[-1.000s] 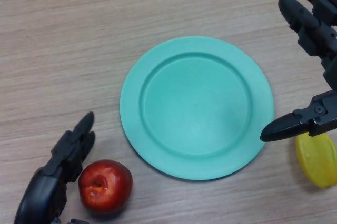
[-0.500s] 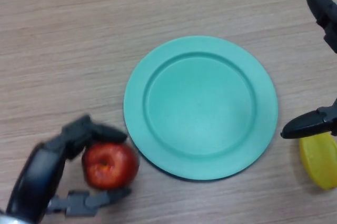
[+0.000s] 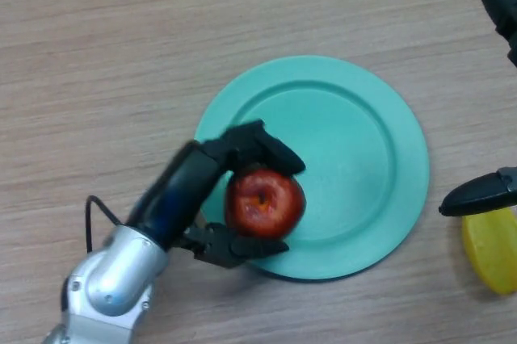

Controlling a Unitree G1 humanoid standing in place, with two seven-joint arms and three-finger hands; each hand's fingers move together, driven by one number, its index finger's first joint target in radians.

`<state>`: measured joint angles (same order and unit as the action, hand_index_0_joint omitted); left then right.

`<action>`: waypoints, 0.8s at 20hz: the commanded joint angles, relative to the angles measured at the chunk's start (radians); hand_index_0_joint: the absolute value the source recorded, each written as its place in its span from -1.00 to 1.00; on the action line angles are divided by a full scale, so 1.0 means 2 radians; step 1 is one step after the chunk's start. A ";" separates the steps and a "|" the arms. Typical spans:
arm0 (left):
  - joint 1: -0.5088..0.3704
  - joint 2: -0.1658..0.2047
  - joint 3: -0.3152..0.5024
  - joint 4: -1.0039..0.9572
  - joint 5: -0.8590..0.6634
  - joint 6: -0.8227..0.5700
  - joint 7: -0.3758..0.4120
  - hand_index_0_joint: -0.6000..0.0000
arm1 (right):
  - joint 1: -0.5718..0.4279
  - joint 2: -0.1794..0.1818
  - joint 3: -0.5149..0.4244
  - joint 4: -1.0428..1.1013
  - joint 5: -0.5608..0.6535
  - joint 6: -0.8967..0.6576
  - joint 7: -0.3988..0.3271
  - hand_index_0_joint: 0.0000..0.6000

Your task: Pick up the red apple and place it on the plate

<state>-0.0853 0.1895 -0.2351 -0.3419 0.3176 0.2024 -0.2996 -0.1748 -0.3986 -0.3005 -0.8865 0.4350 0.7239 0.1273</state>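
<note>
Now left hand (image 3: 198, 199) curled round apple (image 3: 264, 203), over plate's (image 3: 380, 158) lower-left part. Right hand (image 3: 485, 195) at right edge, fingers straight, holding nothing. Risk: released off-level, apple may roll toward the rim, off onto table (image 3: 97, 53).

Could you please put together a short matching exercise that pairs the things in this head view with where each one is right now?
Things:
1. red apple
2. plate
3. yellow object
4. right hand

Places:
A. at the view's right edge, beside the plate and above the yellow object
B. held by the left hand over the plate's left part
C. on the table near the bottom right corner
D. in the middle of the table

Pairs: 1-B, 2-D, 3-C, 4-A
</note>
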 commanded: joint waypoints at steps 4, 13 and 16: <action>-0.035 0.001 0.019 -0.007 -0.022 -0.088 0.060 0.50 | -0.009 -0.028 -0.053 -0.022 0.030 -0.055 0.004 -1.00; -0.021 0.000 0.057 -0.127 -0.068 0.001 0.067 1.00 | -0.045 -0.052 -0.043 -0.007 0.045 -0.031 -0.017 -1.00; -0.018 0.021 0.122 -0.203 -0.116 0.044 0.029 1.00 | -0.047 -0.047 -0.034 -0.007 0.038 -0.036 -0.017 -1.00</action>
<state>-0.1007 0.2066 -0.0428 -0.6861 0.1052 0.3635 -0.2389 -0.2357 -0.4634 -0.3158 -0.8488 0.5130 0.7577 0.1109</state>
